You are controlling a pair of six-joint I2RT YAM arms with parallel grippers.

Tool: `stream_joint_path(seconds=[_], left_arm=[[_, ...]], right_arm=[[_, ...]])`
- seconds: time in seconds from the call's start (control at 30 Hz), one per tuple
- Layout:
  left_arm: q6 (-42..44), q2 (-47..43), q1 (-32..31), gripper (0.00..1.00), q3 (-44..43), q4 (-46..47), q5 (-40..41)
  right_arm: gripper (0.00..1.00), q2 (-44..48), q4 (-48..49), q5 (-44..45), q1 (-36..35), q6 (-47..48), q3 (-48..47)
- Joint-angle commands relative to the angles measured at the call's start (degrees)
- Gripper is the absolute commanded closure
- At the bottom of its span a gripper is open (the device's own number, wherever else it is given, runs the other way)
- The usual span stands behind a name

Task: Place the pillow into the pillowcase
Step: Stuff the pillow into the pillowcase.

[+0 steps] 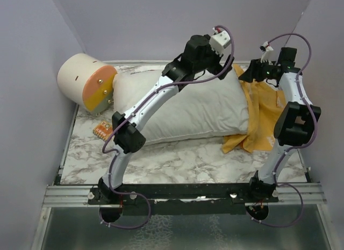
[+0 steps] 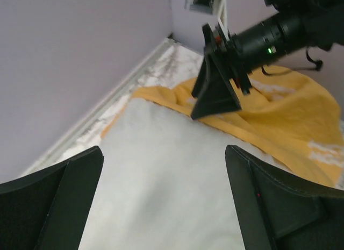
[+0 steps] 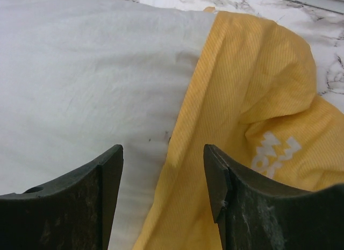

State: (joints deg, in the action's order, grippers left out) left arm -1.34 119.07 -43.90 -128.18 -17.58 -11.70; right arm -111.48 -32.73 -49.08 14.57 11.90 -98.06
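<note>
A cylinder [image 1: 86,80] is lying at the far left of the table [image 1: 177,161], resting against the pillow [image 1: 199,113], which is stretching across the middle. My left pincer [image 2: 164,207] is hovering wide open over the pillow's right end, gripping nothing. The pillowcase [image 1: 263,121] is lying crumpled at the right, its edge lapping over that end. My right pincer [image 3: 163,180] is hanging partly open above that edge, holding nothing.

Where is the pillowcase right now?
In the top view, the pillowcase lies on the table's right side, bunched over the pillow's right end.
</note>
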Motion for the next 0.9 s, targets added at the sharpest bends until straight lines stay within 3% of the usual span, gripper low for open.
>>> stream_joint_path(seconds=[0.0, 0.03, 0.13, 0.27, 0.33, 0.43, 0.47, 0.53, 0.63, 0.7, 0.87], left_arm=[[10.7, 18.2, 0.2, 0.01, -25.4, -22.7, 11.5], [11.3, 20.1, 0.5, 0.01, -26.4, -21.3, 12.4], [12.4, 19.8, 1.3, 0.01, -18.6, -13.2, 13.8], [11.8, 26.5, 1.8, 0.02, -26.3, -17.9, 13.3], [11.3, 26.7, 1.8, 0.06, -23.9, -18.0, 12.7], [11.4, 27.7, 1.9, 0.21, -23.7, -20.4, 11.5], [11.4, 28.3, 2.0, 0.31, -24.6, -21.5, 10.6], [11.0, 29.3, 2.4, 0.64, -26.4, -23.3, 7.9], [10.7, 29.5, 2.9, 0.92, -26.7, -24.6, 3.3], [10.7, 29.4, 3.1, 0.99, -26.6, -25.8, 1.0], [11.2, 27.4, 3.1, 1.00, -25.7, -28.9, -2.3]], right_arm=[[0.39, -4.6, 1.6, 5.9, -1.9, -3.0, -5.8], [0.40, -5.4, 1.5, 6.4, -2.1, -3.3, -6.5], [0.41, -7.4, 1.4, 7.4, -3.0, -3.7, -7.6], [0.43, -9.5, 1.7, 9.9, -4.9, -3.3, -7.9], [0.53, -10.2, 2.0, 10.8, -5.6, -3.3, -8.2], [0.73, -10.7, 2.0, 11.8, -6.3, -2.9, -8.6], [0.80, -10.7, 2.0, 12.1, -6.5, -2.7, -8.8], [0.89, -10.7, 1.7, 12.5, -6.8, -2.4, -9.6], [0.98, -10.2, 1.4, 12.9, -7.3, -1.6, -10.3], [0.99, -9.1, 1.8, 12.9, -7.4, -1.2, -10.1], [0.99, -2.3, 6.0, 6.2, -7.4, -0.9, -5.9]])
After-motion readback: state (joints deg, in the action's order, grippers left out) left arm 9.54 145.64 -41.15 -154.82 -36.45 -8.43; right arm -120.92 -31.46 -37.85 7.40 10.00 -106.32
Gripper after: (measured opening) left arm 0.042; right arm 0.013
